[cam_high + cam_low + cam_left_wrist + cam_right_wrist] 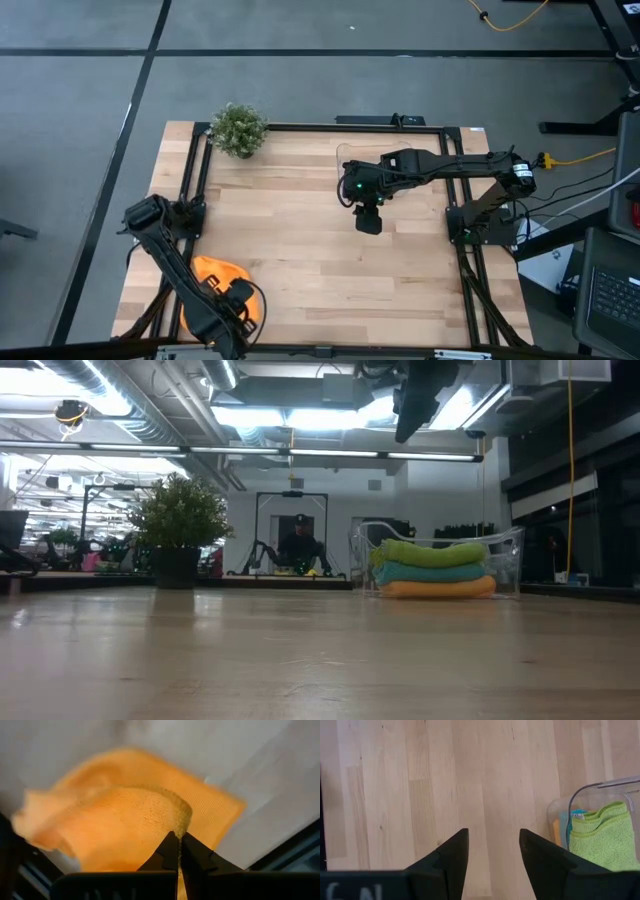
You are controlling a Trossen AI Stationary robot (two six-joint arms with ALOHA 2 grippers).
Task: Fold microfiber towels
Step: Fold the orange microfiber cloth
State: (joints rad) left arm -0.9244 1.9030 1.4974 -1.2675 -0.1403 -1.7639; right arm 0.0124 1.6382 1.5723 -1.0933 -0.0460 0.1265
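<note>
Four views, one moment. From above, the left gripper (232,305) sits at the table's (300,250) near-left corner over an orange towel (212,272); only the left wrist view shows its fingers (172,852) pinched tight on that towel's (130,820) raised fold. The right gripper (369,221) hangs above mid-table, fingers (452,855) parted and empty. The low view reveals the clear tub's (505,550) stack: green towel (430,554) over teal towel (430,572) over a second orange towel (437,589), with a potted plant (178,520) left. No legible writing shows.
</note>
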